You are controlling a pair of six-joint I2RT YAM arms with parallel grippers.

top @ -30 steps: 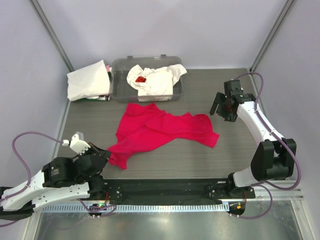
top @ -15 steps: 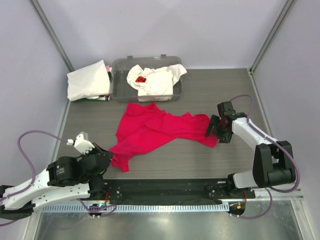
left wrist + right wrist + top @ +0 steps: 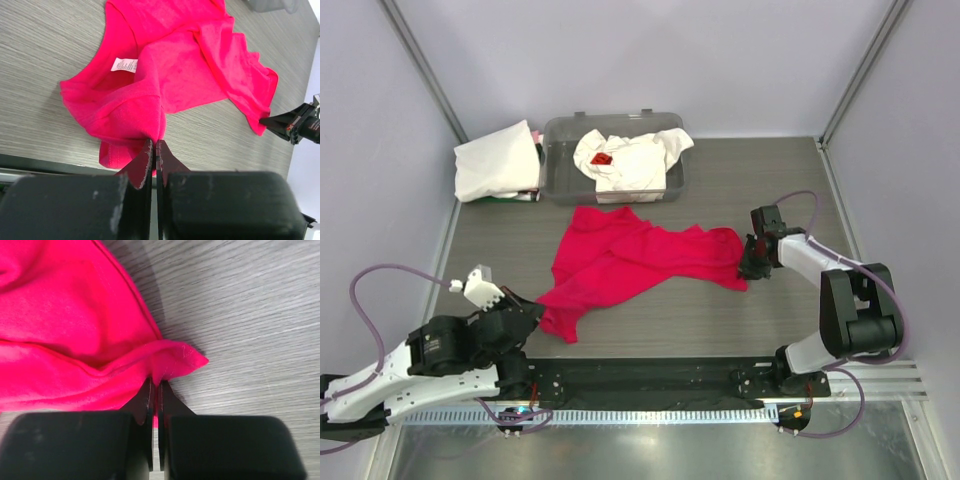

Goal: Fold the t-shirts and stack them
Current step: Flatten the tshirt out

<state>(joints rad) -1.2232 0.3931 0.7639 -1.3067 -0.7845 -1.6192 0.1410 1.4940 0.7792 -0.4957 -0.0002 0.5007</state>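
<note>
A crimson red t-shirt lies crumpled across the middle of the table. My left gripper is shut on its near-left corner; in the left wrist view the red t-shirt bunches at the left gripper. My right gripper is shut on the shirt's right corner, and the right wrist view shows the red t-shirt pinched in the right gripper. A crumpled white t-shirt with a small red mark lies in the tub. A folded white t-shirt sits at the back left.
A clear grey plastic tub stands at the back centre. Slanted metal frame posts rise at the back corners. A black rail runs along the near edge between the arm bases.
My right arm came down from the back right to the shirt's right corner and its gripper closed on the cloth. The left arm barely moved.
</note>
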